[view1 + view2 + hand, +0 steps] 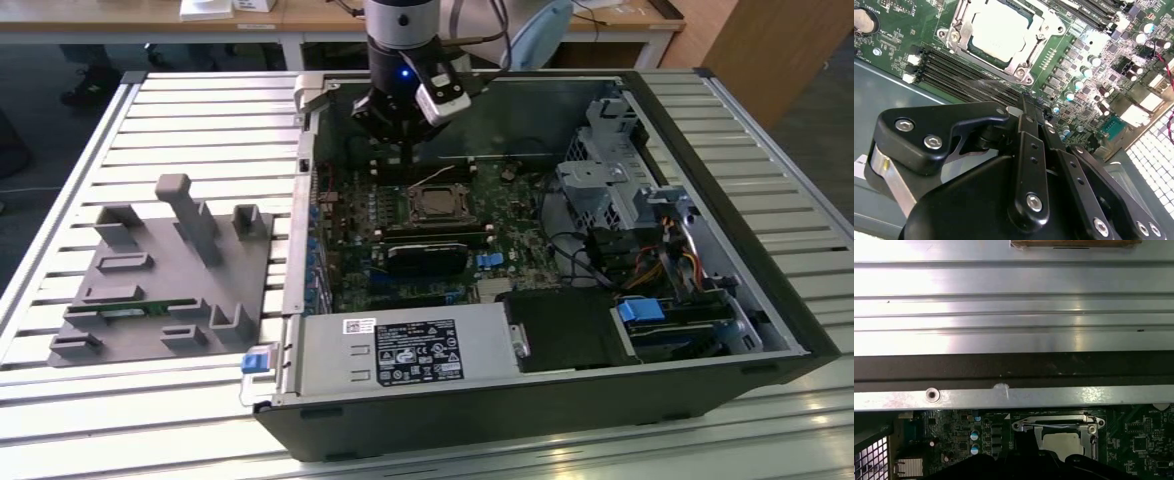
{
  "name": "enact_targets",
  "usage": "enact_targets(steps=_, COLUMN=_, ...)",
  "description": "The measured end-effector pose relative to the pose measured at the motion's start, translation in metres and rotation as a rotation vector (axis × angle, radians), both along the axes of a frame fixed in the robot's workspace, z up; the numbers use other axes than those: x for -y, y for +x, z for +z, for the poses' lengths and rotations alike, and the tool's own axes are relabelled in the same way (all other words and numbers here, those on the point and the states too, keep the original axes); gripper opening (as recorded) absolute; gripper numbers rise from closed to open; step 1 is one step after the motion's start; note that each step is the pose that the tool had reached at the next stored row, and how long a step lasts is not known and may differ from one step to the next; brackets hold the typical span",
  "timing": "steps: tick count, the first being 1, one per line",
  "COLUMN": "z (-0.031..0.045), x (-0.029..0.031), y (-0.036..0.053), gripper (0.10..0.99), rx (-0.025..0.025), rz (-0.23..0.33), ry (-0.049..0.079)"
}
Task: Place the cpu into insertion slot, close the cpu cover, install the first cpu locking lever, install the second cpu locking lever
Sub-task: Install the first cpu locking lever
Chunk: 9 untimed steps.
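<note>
The chip (999,27) sits in its socket (437,204) on the green board (899,40), with the silver cover (1021,62) down around it. The gripper (400,150) hangs just above, near the case's back wall, fingers closed on nothing.

— Where is your arm?

— In the exterior view my arm (398,30) comes straight down from above, a blue light glowing on the wrist, with a white camera block (445,95) fixed to one side.

— And the gripper?

— My gripper (403,150) hangs below the wrist, black, pointing downward. In the second wrist view its dark linkage bars (1029,165) run close together toward the tips, bolted at the joints.

— Holding anything?

— No, nothing.
</note>
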State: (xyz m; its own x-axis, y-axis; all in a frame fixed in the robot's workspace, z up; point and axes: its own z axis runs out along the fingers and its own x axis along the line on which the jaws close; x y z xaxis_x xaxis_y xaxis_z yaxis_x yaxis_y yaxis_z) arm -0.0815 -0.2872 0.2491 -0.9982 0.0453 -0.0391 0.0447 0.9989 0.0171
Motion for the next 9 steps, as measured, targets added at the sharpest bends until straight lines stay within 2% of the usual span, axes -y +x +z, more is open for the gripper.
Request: enact_targets(steps=9, z=0.0000, x=0.0000, y=0.0030, gripper=0.118, rx=0.0000, rz=0.000, ry=0.000)
